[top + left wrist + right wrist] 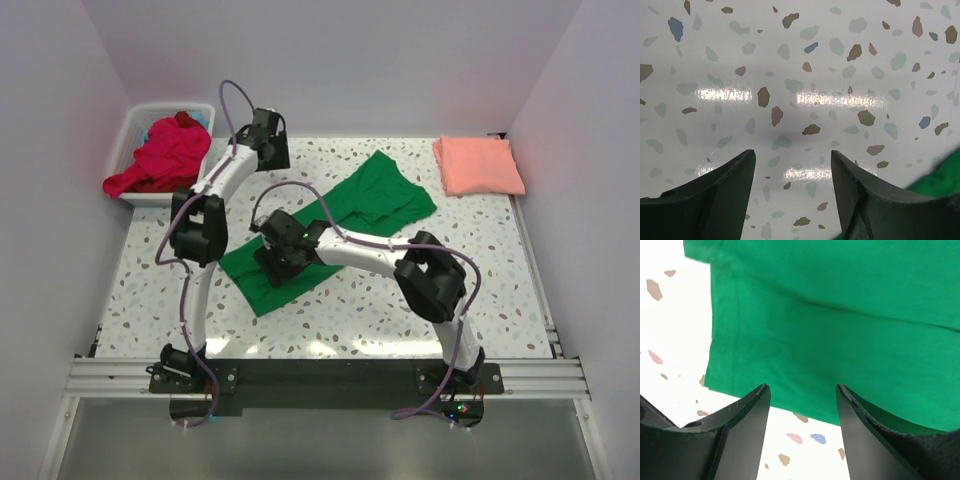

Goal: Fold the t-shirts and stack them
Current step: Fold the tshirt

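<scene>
While red t-shirts (165, 155) spill over the rim of the white basket (128, 130) at the far left corner, the left tool (792, 152) hangs to its right, fingers spread over bare speckled desk (500, 285), pinching nothing. At centre the green t-shirt (378, 195) lies stretched diagonally. The right tool (802, 386) sits over its near-left end, fingers spread, the cloth's edge beneath them. At far right the salmon-pink t-shirt (478, 165) lies folded by the desk's far corner.

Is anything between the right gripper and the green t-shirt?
Nothing visible. The right gripper hangs open directly over the green t-shirt, near its edge, with only cloth and bare table between its fingers.
</scene>
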Robot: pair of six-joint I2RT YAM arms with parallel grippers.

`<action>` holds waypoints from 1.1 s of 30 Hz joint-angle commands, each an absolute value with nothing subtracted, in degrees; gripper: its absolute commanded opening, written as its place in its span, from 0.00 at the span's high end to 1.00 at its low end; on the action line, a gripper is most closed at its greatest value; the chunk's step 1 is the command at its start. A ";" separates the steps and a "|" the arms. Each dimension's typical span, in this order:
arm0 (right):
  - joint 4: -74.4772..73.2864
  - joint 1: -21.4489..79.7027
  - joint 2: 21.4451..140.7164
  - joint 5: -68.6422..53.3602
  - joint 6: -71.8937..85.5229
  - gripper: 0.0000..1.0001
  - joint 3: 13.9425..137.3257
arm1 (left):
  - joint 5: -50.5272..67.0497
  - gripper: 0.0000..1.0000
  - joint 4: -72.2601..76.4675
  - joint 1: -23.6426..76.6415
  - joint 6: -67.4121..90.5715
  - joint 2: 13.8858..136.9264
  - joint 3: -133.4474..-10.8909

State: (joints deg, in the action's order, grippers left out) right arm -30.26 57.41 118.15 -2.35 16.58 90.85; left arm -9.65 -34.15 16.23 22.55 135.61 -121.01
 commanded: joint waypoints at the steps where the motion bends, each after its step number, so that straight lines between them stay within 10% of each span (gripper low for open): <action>1: -34.80 59.32 120.41 -0.53 14.24 0.40 92.38 | -9.93 0.33 -34.19 16.53 22.94 132.27 -121.11; 33: -43.15 63.81 105.75 0.09 17.40 0.44 68.65 | -1.50 0.32 -32.52 14.32 21.89 132.71 -120.41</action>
